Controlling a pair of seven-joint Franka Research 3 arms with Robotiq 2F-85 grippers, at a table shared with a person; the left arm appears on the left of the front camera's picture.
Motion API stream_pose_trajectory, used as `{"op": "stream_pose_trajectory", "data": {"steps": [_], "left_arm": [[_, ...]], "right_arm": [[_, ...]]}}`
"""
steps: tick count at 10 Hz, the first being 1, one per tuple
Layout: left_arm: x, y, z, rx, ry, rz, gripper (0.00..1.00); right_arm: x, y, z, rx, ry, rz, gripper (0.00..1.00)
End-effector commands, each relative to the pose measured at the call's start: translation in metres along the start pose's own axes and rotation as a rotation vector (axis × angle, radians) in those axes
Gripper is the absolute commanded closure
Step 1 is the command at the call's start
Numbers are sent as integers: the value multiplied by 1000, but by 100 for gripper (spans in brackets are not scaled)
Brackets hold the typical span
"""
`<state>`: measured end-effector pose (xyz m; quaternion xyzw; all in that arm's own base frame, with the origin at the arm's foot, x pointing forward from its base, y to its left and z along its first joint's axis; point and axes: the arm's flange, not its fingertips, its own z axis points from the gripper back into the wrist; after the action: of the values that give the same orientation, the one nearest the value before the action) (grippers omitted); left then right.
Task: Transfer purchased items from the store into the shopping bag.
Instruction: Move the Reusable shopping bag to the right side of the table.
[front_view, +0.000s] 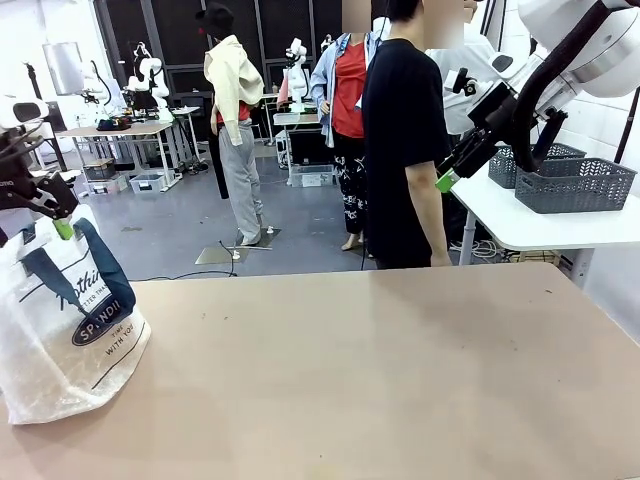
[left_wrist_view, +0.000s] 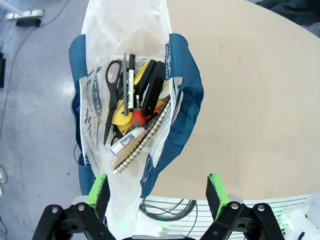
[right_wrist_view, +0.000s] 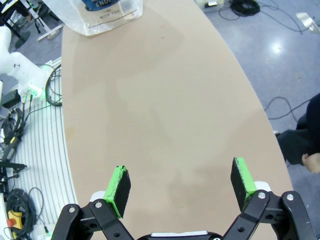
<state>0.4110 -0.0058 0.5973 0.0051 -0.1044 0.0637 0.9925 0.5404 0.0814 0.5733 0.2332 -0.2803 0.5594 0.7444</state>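
Shopping bag (front_view: 62, 325) logo reads "SPAND…", "WITH YO…" (rest cut off). Scissors (left_wrist_view: 113, 95), notebook (left_wrist_view: 142, 144) inside. Left gripper (left_wrist_view: 157, 192) & right gripper (right_wrist_view: 180, 183): jaws spread, empty.

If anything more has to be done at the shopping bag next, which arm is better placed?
Left, probably. The open left gripper hangs directly above the translucent whitish plastic tote with navy handles, looking into its contents. The open right gripper is over bare tan table, far across.
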Motion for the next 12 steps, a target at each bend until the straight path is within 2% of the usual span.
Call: {"op": "stream_pose_trajectory", "data": {"steps": [1,5,7,9,10,12], "left_arm": [[0,1,-1,-1,-2,3,0],[0,0,0,0,0,0,0],[1,-13,4,-122,27,-201,0],[5,-26,4,-292,-34,-377,0],[8,-30,0,-338,-62,-456,0],[17,-43,-9,-380,-217,-636,0]], "right_arm": [[0,1,-1,1,-6,-4,0],[0,1,-1,1,-6,-4,0],[0,1,-1,1,-6,-4,0],[0,1,-1,1,-6,-4,0],[0,1,-1,1,-6,-4,0],[0,1,-1,1,-6,-4,0]]}}
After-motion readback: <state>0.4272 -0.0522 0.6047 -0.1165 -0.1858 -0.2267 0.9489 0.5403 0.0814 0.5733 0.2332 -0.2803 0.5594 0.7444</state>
